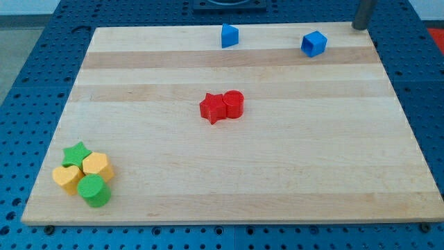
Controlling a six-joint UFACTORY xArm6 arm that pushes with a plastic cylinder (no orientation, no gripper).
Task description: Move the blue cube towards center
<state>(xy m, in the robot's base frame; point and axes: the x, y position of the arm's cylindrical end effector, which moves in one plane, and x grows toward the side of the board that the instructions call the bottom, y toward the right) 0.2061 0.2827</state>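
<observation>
You have not yet started the real work, as far as this one view shows. The blue cube (313,43) sits near the board's (229,180) top edge, toward the view's right, well apart from the center. The whole way to the middle is left to do.

Your rod has no fingers that open or close; it ends only in my tip (360,26). The tip is at the view's top right corner, just at the board's edge. It stands up and to the right of the cube, near but not touching it. I judge this a good side for the push, because the center lies down and to the left of the cube.

The cube is bright blue, small, with clean edges. It is turned a little, so a corner points toward the view's bottom. It rests flat on the wood, alone.

A second blue block (229,35), with a pointed top outline, sits to the cube's left, also near the top edge. Take care not to confuse them.

Near the center a red star (213,108) and a red cylinder (234,104) touch each other. The cube may meet them if you push far.

At the view's bottom left a green star (76,153), two yellow blocks (98,165) (67,178) and a green cylinder (94,191) are packed together, far from your path.
</observation>
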